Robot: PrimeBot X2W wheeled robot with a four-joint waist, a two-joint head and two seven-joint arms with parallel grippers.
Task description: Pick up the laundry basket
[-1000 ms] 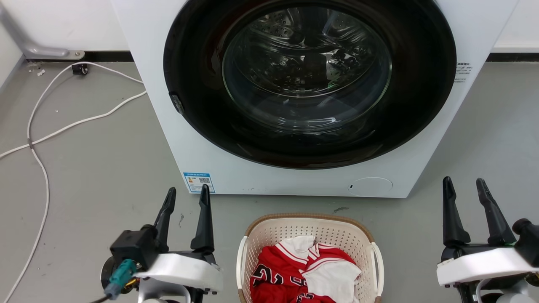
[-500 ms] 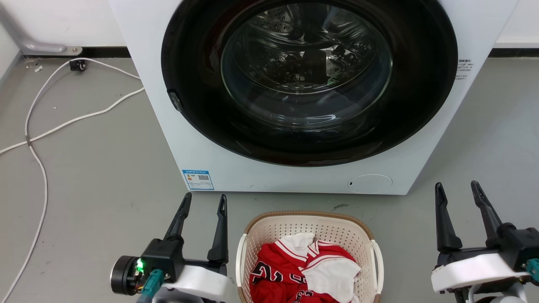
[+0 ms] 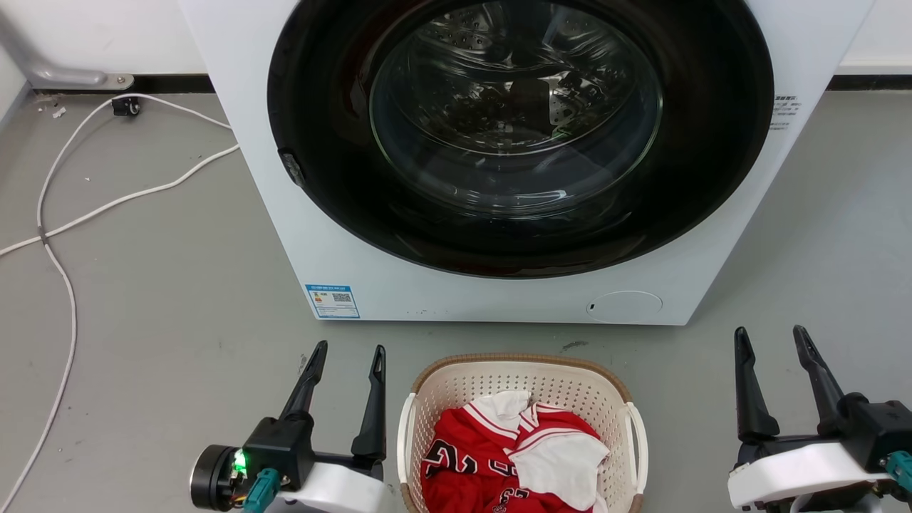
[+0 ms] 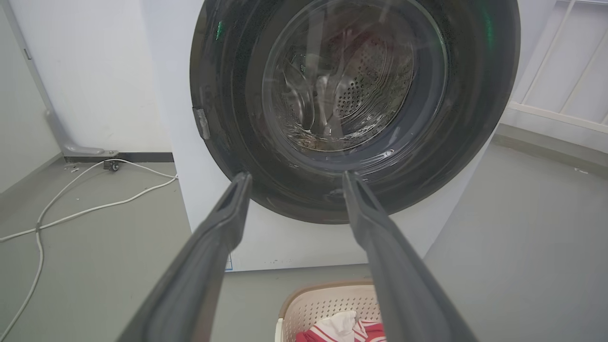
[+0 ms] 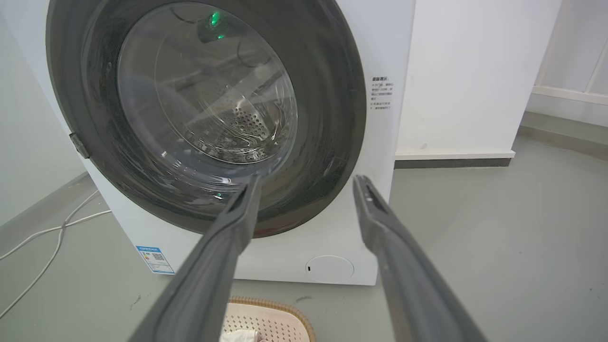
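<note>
1. Moved: left end effector (image 3: pixel 350 349), two long dark fingers, has shifted inward and now sits just beside the basket's left side. The right end effector (image 3: pixel 770 333) has barely changed and is well apart from the right side.
2. Task item: cream plastic rounded-rectangular laundry basket (image 3: pixel 520 358) with perforated walls, brown woven-look rim and slim white side handles. It stands on the grey smooth floor (image 3: pixel 178 285), between both end effectors and before the white front-loading washing machine (image 3: pixel 456 303). It holds soft red-and-white garments (image 3: pixel 491 456).
3. State: both end effectors have fingers apart and are empty.
4. Step: approach, with the basket not yet touched.
5. Next, by judgement: bring each end effector down onto a handle, close, and lift level.
</note>
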